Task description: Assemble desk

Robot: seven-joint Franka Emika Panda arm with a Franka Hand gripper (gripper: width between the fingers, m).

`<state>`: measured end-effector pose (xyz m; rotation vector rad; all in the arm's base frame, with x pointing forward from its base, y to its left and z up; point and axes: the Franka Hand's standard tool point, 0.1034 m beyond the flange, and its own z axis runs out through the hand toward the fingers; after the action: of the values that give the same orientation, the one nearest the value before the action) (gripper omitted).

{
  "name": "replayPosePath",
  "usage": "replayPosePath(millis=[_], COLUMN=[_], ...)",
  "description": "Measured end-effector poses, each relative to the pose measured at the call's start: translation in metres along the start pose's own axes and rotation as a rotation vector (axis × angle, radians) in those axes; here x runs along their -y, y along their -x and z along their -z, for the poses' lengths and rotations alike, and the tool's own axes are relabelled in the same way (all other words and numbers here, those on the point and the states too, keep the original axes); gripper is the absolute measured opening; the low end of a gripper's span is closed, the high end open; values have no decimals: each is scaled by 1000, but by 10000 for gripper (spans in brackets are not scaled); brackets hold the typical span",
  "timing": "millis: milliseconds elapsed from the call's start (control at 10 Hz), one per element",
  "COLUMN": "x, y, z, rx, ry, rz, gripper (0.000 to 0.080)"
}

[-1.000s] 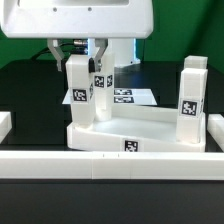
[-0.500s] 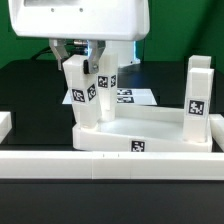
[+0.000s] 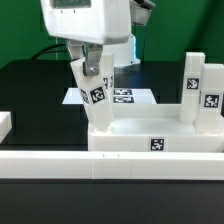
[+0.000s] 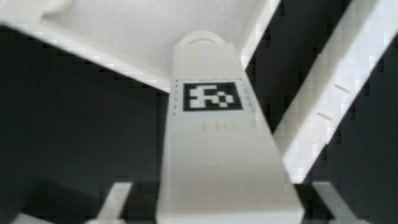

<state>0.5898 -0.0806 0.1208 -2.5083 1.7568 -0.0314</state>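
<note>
Tabletop (image 3: 160, 137) is sitting on the black table (image 3: 30, 85), a small gap away from the long white border rail (image 3: 110, 163) at its front edge; white matte plastic, shallow tray shape with raised walls, square black-and-white tag on the front wall.

At the tabletop's corner on the exterior view's left, a square-section leg (image 3: 88, 92) is standing tilted, leaning away from upright, lower end in the corner. Gripper (image 3: 90, 62) is clasping this leg near its top, fingers on both sides. Wrist view is showing the same leg (image 4: 221, 140) running long and smooth between the two finger pads (image 4: 111, 200), tag on its face, rounded far end.

At the two corners on the exterior view's right, two more legs (image 3: 193, 88) are standing upright, tags facing out.

Behind the tabletop's back edge, the marker board (image 3: 125, 96) is lying flat on the table.
</note>
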Motion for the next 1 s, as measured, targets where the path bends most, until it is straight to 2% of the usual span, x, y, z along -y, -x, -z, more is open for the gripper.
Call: replayPosePath(millis=[600, 1000], x=[15, 20], y=[10, 14], z=[0, -1], rx=[1, 12], ry=[-12, -25], rz=[-495, -667], gripper=[291, 291])
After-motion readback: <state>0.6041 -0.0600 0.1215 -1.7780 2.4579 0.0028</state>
